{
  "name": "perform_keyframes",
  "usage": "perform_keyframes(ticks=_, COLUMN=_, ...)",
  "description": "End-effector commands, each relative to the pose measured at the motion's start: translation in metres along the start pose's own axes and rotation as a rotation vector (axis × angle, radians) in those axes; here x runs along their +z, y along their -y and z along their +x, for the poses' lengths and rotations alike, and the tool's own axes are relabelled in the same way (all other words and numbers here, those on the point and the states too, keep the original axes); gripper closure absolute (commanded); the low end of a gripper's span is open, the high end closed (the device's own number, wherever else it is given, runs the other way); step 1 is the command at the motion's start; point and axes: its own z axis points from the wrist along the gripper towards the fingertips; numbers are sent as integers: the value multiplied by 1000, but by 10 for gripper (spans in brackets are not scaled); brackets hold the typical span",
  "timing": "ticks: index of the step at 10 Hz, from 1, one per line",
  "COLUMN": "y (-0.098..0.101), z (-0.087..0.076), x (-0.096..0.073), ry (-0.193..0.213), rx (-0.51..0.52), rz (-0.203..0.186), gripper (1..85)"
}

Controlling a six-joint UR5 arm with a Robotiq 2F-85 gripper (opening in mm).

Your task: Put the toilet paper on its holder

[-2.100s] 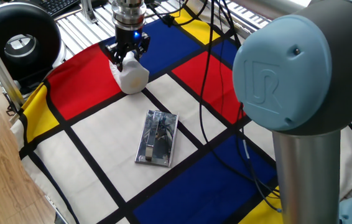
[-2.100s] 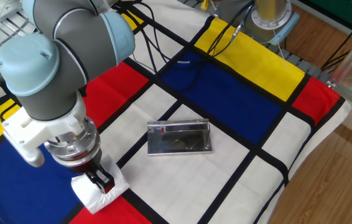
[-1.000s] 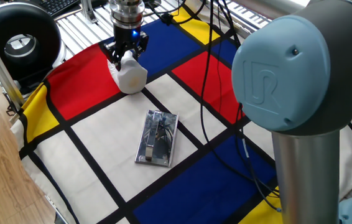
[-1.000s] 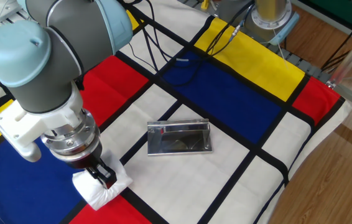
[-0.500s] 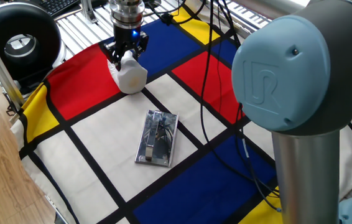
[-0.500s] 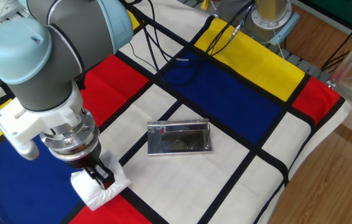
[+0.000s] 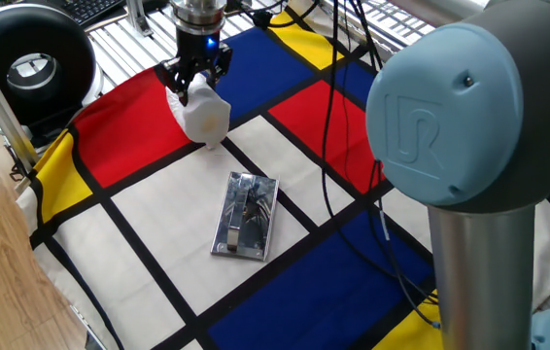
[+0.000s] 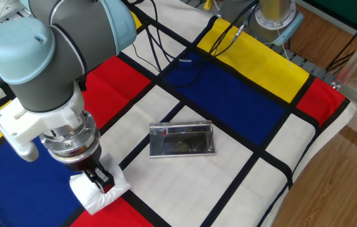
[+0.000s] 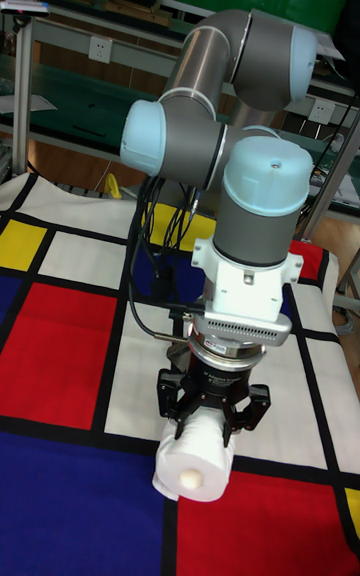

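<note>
The toilet paper is a soft white roll over the border of the red and white squares, at the far side of the cloth in one fixed view. My gripper comes down from above and is shut on its top. In the other fixed view the toilet paper shows below the gripper. The tall fixed view has the toilet paper end-on, under the gripper. The holder is a shiny chrome plate with its bar arm folded flat, lying on a white square clear of the roll; the holder also shows from the other side.
A colourful checked cloth covers the table. Black cables trail across the red and blue squares behind the holder. A round black device stands off the cloth's far left corner. The arm's grey-blue elbow blocks the right foreground.
</note>
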Motion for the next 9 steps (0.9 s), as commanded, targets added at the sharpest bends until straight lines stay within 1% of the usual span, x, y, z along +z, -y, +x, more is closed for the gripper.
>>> perform_keyframes(ticks=1, y=-6, z=-1, x=-1, ry=4, rx=3, rz=-26, gripper=843)
perform_keyframes(ticks=2, y=-8, z=-3, x=-2, ry=10, rx=13, rz=-36, gripper=843)
perform_keyframes(ticks=3, y=-8, z=2, x=-4, ry=12, rx=23, rz=-32, gripper=843)
perform_keyframes(ticks=4, y=-10, z=14, x=-7, ry=10, rx=31, rz=-35, gripper=843)
perform_keyframes(ticks=5, y=-12, z=24, x=-10, ry=9, rx=39, rz=-48, gripper=843)
perform_keyframes(ticks=7, y=-10, z=41, x=-14, ry=6, rx=43, rz=-62, gripper=843)
perform_keyframes(ticks=8, y=-8, z=49, x=-16, ry=6, rx=49, rz=-62, gripper=843)
perform_keyframes(ticks=9, y=-7, z=53, x=-15, ry=9, rx=46, rz=-61, gripper=843)
